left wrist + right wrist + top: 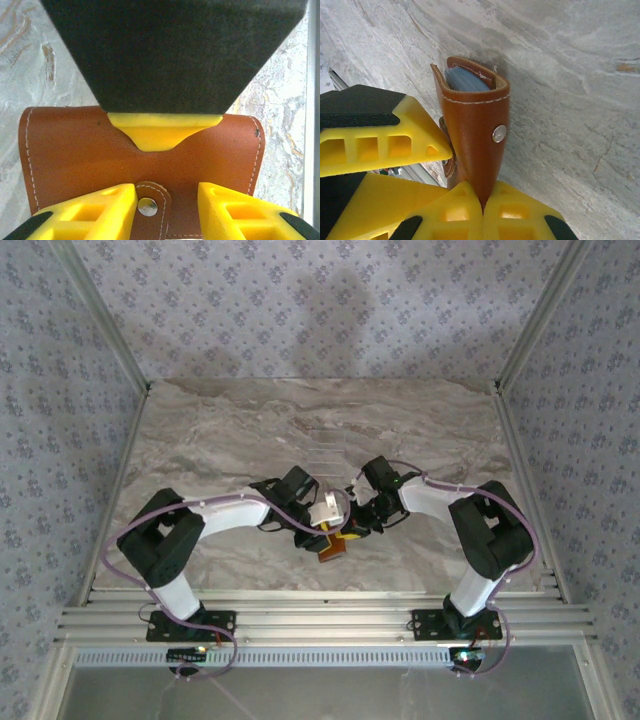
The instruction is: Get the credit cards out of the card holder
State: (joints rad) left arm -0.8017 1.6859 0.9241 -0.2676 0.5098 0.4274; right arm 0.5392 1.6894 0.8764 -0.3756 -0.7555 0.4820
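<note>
1. Card holder (334,546): orange-brown leather with pale stitching. It lies close to the table's near edge, about midway between the left and right edges, and is held edgewise between the two grippers.
2. In the right wrist view the holder's far end gapes and shows a grey-blue inside. Cards or lining, cannot tell.
3. Right gripper (482,202): fingers closed together, pinching the holder's edge.
4. Left gripper (166,194): fingers parted in front of the holder's flat face, with the snap strap (148,206) in the gap. Contact unclear.
5. Table (220,440): grey-brown marble pattern. A faint clear tray (326,445) sits near the centre, beyond the holder and apart from it.
6. Open marble runs to the far edge and both side edges. The walls are patterned grey, metal posts stand at the corners, and ribbed rails (320,625) run along the near edge.
7. Both arms are folded with elbows out toward the side edges and forearms converging on the holder.
</note>
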